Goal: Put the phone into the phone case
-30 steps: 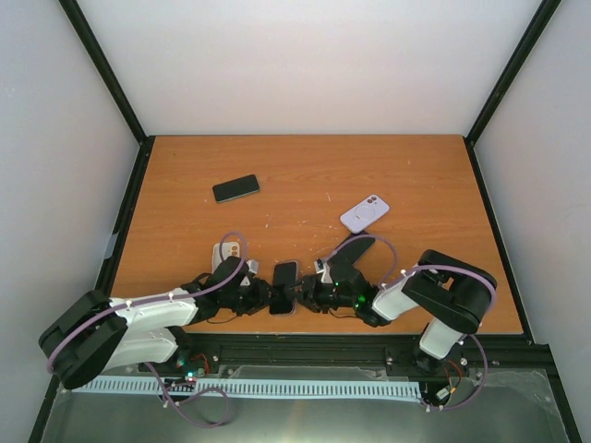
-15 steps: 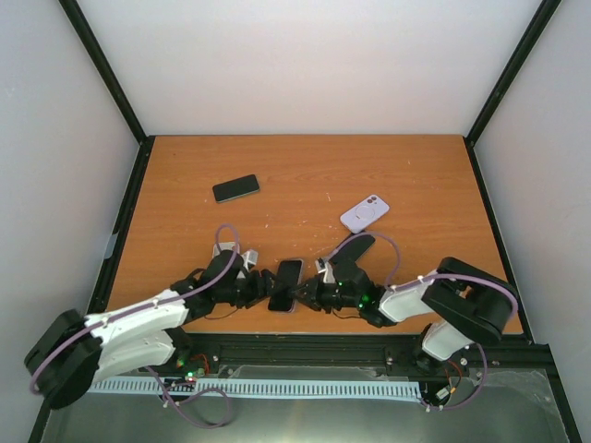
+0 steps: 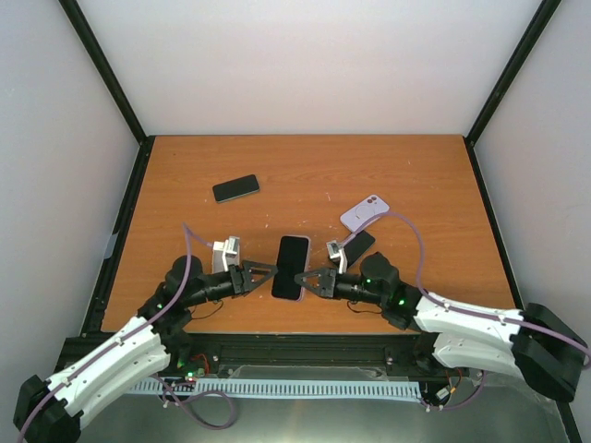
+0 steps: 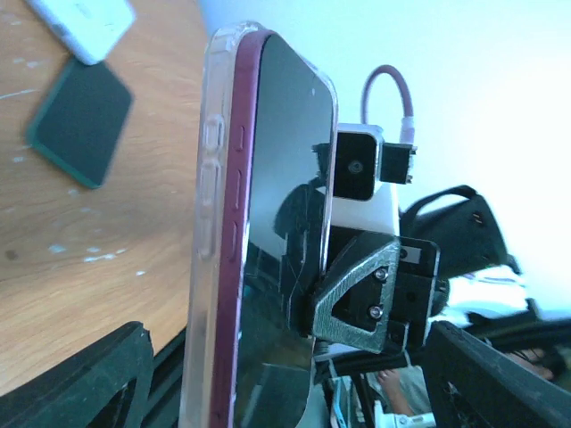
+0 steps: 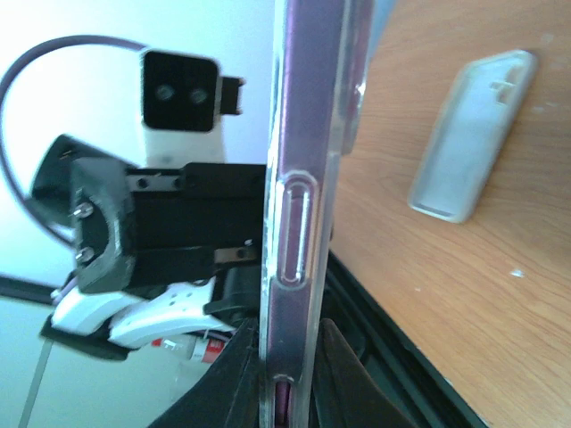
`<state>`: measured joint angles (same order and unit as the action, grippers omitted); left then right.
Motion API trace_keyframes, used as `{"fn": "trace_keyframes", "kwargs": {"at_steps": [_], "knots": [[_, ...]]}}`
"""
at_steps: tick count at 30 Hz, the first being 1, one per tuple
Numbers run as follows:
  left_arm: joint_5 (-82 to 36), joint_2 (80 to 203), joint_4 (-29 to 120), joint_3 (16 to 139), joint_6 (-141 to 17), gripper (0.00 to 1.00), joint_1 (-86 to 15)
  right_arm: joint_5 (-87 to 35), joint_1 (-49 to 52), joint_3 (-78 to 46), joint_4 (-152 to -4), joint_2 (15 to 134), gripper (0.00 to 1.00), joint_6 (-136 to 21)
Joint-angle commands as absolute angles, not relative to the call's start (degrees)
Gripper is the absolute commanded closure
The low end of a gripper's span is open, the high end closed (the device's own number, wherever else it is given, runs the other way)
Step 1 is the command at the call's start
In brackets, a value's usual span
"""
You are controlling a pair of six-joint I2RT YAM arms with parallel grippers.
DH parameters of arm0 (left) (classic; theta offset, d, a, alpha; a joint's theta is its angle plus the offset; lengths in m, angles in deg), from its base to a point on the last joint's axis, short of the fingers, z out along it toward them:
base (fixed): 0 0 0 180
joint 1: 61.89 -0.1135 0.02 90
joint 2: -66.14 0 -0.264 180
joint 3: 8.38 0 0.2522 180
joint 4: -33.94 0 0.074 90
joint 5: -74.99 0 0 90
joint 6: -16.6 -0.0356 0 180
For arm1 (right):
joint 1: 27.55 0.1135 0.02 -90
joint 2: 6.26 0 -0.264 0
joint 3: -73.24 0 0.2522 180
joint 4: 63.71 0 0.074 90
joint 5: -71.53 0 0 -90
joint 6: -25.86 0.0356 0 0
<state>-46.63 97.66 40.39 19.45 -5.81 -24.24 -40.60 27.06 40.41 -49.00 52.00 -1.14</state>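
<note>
We reckon phone only partly in clear case. R gripper clamped on it, L gripper jaws apart. Remaining: press phone fully in, maybe set down.

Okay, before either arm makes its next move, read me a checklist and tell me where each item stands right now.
1. Right gripper shut on the phone: ok.
2. Left gripper open, fingers off the phone: ok.
3. Clear case seated along the phone's visible side: not yet.
4. Clear case seated along the far side and corners: cannot tell.
5. Spare case lying on the table, apart from the held phone: ok.
</note>
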Motion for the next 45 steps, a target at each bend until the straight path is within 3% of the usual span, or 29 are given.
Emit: {"fn": "trace_keyframes", "kwargs": {"at_steps": [1, 6, 13, 18, 21, 23, 25, 30, 33, 38, 42, 45], "knots": [[-52.55, 96.84, 29.60, 20.32, -5.04, 0.18, -24.54, -47.03, 26.85, 37.77, -47.86, 47.00, 0.87, -7.99], [-55.19, 98.34, 21.85, 20.30, -5.03, 0.32, -24.54, -54.11, 26.84, 37.68, -43.28, 46.43, 0.87, -6.42], [-55.74, 100.18, 14.45, 18.19, -2.06, 0.70, -24.54, -57.04, 26.95, 39.45, -39.72, 45.58, 0.87, -5.22], [-55.51, 100.60, 13.71, 18.04, -1.67, 0.87, -24.54, -58.18, 26.93, 38.87, -40.99, 46.27, 0.87, -6.67], [-55.70, 100.48, 13.35, 18.29, -1.34, 0.87, -24.54, -58.72, 26.95, 38.40, -40.17, 46.71, 0.87, -6.37], [-55.49, 99.90, 13.61, 18.39, -1.29, 0.63, -24.54, -59.31, 26.94, 38.70, -37.58, 46.83, 0.87, -5.05], [-54.93, 99.13, 13.27, 18.10, -1.29, 0.53, -24.55, -60.24, 26.94, 38.91, -35.18, 46.64, 0.87, -3.62], [-54.39, 98.96, 8.09, 17.26, 0.02, 0.50, -24.54, -61.84, 26.95, 38.34, -34.29, 44.67, 0.86, -2.78], [-54.63, 100.04, 5.29, 17.16, 0.41, 0.55, -24.54, -63.38, 26.93, 37.03, -36.17, 44.52, 0.86, -3.50], [-55.13, 100.93, 3.90, 17.32, 0.06, 0.78, -24.54, -64.07, 26.95, 35.63, -38.35, 45.10, 0.86, -3.96], [-52.12, 100.70, 17.52, 20.28, -3.23, 0.99, -24.54, -61.83, 26.94, 35.75, -40.92, 44.94, 0.84, -5.09], [-51.03, 99.81, 19.15, 19.25, -3.00, 1.00, -24.54, -58.74, 26.99, 35.01, -47.08, 45.30, 0.84, -7.78]]}}
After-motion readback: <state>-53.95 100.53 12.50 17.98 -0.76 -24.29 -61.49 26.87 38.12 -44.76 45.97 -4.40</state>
